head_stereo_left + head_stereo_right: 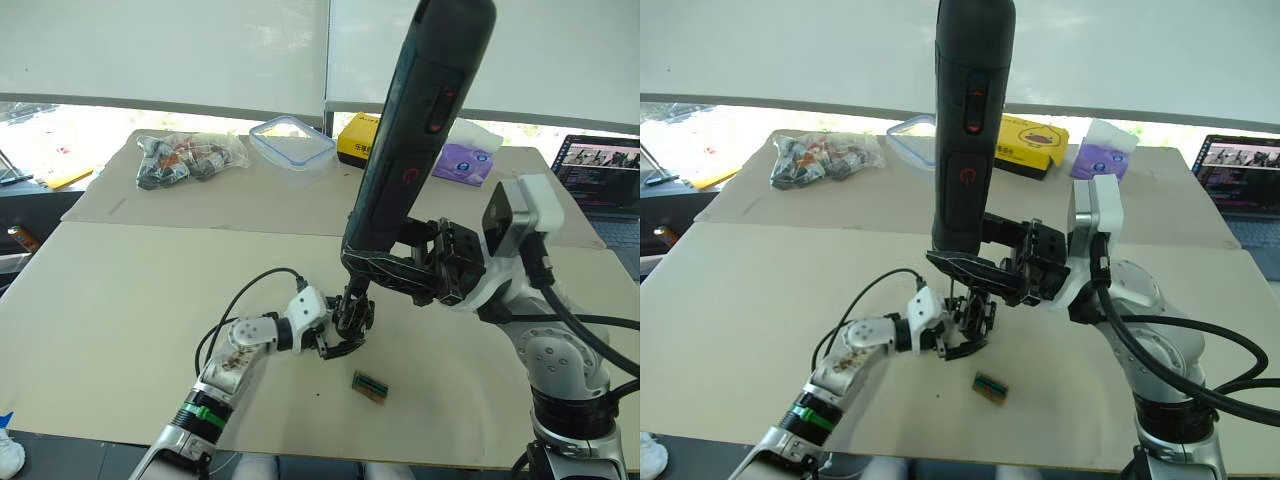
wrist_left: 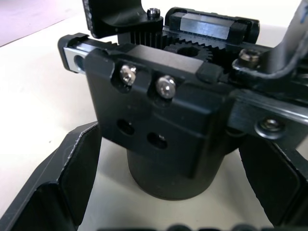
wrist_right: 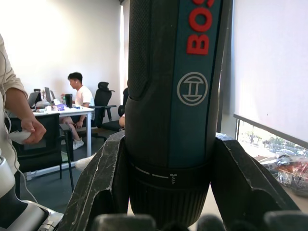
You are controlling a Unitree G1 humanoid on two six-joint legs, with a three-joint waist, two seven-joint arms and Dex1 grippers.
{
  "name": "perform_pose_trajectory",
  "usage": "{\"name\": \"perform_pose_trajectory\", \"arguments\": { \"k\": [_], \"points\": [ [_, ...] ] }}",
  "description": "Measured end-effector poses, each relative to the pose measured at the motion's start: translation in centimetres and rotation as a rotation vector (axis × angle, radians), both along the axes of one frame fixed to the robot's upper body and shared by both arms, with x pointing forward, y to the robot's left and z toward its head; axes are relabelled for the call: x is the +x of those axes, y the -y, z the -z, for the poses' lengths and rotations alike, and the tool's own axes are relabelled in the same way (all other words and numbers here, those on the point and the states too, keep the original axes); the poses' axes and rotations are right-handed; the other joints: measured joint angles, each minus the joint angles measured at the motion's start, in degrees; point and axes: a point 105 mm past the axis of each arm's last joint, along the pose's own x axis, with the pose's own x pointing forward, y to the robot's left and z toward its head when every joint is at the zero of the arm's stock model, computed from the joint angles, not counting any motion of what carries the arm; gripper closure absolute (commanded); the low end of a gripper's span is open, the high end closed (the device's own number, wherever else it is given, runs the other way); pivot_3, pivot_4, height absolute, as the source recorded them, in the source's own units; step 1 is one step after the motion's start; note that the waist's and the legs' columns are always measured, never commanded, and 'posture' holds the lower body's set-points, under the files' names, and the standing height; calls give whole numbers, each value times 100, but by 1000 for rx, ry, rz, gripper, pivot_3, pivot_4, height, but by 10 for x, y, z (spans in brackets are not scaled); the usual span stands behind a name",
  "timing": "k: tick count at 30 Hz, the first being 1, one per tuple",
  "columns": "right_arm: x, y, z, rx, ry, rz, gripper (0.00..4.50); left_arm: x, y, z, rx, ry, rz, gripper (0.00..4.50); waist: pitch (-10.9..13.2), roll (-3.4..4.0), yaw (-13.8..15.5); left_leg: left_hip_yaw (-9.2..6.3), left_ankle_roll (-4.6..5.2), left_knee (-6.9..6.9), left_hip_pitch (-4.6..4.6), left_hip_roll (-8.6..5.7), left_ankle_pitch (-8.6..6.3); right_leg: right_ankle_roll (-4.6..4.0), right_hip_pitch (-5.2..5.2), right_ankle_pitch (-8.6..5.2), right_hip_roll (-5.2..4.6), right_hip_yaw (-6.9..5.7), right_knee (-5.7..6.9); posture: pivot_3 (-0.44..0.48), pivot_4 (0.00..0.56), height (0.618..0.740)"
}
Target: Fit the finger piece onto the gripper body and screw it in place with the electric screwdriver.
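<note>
Head stereo pair looks down over table (image 1: 120, 300); wrist cameras sit close behind own fingers.

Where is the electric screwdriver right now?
The electric screwdriver stands upright near table centre, clamped in the right gripper, its tip in the air above the gripper body between the open fingers of the left gripper.

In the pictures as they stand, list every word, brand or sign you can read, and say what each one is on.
"BOS", red letters cut off by the picture's edge: on the electric screwdriver, held upright in the right gripper.
A round emblem, a circle with an H-like shape inside, no letters: below it on the same tool.
Print on the yellow box: too small to read.
Print on the purple packet: too small to read.
Laptop screen: unreadable.
</note>
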Motion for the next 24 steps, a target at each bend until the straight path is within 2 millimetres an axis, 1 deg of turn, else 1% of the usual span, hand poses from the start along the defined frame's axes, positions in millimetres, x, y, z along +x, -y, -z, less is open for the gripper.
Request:
{"name": "perform_pose_trajectory", "arguments": {
  "k": [3,8,12,18,23,24],
  "points": [
    [0,0,0,0,-1,0,2544,-1,-1,0,7,-4,11,2185,0,0,-1,0,0,-1,1,0,0,0,0,0,0,0,0,0,150,740],
    [0,1,0,-3,1,1,2544,-2,-4,0,1,-15,26,2175,0,0,-21,0,0,-4,3,1,0,0,0,0,1,0,0,0,150,740],
    [0,1,0,-7,2,1,2544,-4,-7,0,-1,-29,98,2175,0,0,-21,0,0,-5,2,1,0,0,0,-1,0,0,-1,0,150,740],
    [-2,1,-2,-13,15,-15,2544,-6,-8,1,5,-6,202,2175,0,0,-14,0,0,-4,3,0,0,-1,0,-1,0,0,-1,0,150,740],
    [-3,0,-4,-12,22,-28,2544,-4,-9,2,5,3,223,2175,0,0,-17,0,0,-2,7,1,0,-1,6,0,0,0,0,0,150,740],
    [-3,0,-4,-12,21,-28,2544,-4,-9,2,3,-2,222,1675,0,0,-19,0,0,-1,8,1,0,0,6,0,1,0,0,0,150,740]
  ]
}}
